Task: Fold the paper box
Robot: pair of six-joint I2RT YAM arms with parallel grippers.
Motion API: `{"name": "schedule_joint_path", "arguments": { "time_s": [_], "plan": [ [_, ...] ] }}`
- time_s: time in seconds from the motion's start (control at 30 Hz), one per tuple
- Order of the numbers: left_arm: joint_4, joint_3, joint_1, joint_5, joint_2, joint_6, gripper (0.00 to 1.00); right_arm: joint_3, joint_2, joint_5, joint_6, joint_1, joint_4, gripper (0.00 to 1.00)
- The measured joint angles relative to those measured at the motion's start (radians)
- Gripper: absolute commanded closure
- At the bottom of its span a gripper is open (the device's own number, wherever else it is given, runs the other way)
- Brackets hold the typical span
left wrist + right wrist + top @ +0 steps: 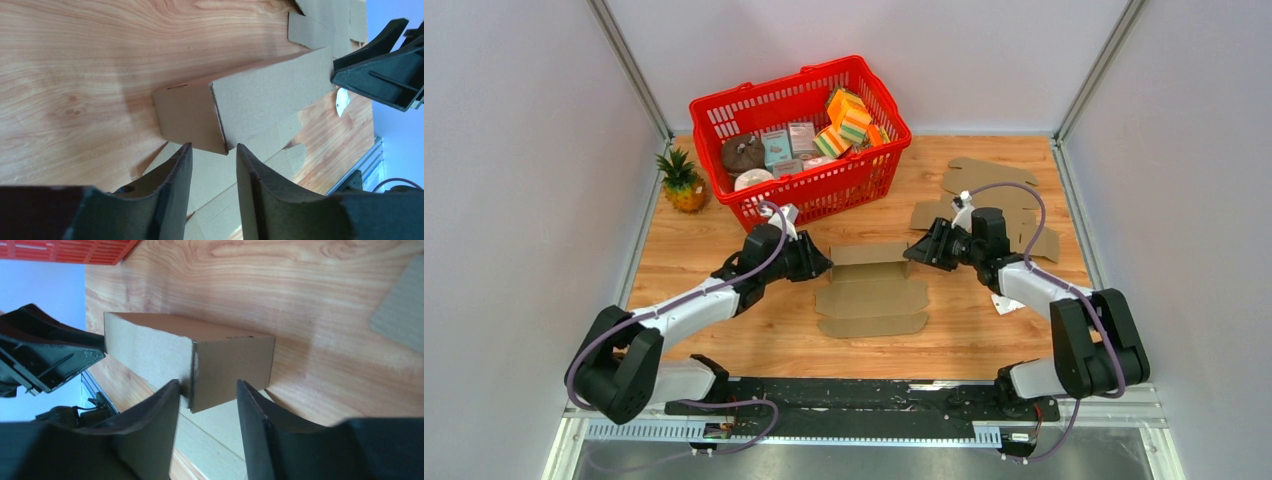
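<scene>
The paper box (871, 290) is lying in the middle of the tabletop (969, 340). Most of its brown cardboard is spreading flat toward the near edge, while the far long panel is standing up as a wall with a short end flap turned in at each end.

The left claw (826, 262) is reaching in low from the left and meeting the left end of that wall. In the left wrist view its fingers (170, 185) are standing spread, with the folded corner of the box just entering the gap between their tips; whether either tip is touching the cardboard cannot be told.

The right claw (916, 252) is coming in from the right to the other end of the wall. In the right wrist view its fingers (260, 430) are likewise standing apart, with the box's corner sitting between the tips and one tip lying close against the long wall. It is not pinching anything.

A red shopping basket (824, 192) is sitting at the far edge, left of the middle, holding striped sponges (849, 118) and small packages. A toy pineapple (682, 182) is standing near the far left corner. Flat cardboard blanks (994, 190) are lying toward the far right corner, and a small white scrap (1007, 303) is lying just right of the box, beside the right arm
</scene>
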Motion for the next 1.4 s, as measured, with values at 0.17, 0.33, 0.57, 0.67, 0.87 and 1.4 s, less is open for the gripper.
{"name": "schedule_joint_path", "arguments": {
  "time_s": [0.17, 0.33, 0.57, 0.67, 0.87, 1.4],
  "plan": [
    [-0.094, 0.012, 0.000, -0.014, -0.097, 0.051, 0.51, 0.002, -0.073, 0.031, -0.020, 0.000, -0.069, 0.34],
    [-0.206, 0.089, -0.051, -0.065, -0.141, 0.168, 0.51, 0.019, -0.106, 0.098, -0.027, 0.003, -0.161, 0.27],
    [-0.473, 0.341, -0.402, -0.360, -0.125, 0.386, 0.53, -0.005, -0.266, 0.259, -0.038, 0.002, -0.437, 0.24],
    [-0.466, 0.309, -0.471, -0.377, -0.120, 0.419, 0.52, -0.065, -0.307, 0.239, -0.021, 0.003, -0.480, 0.33],
    [-0.441, 0.288, -0.687, -0.367, 0.027, 0.533, 0.46, -0.249, -0.368, 0.188, 0.071, 0.079, -0.490, 0.49],
    [-0.601, 0.661, -0.873, -0.613, 0.517, 0.842, 0.26, -0.307, -0.398, 0.071, 0.256, 0.155, -0.364, 1.00]
  ]
}}
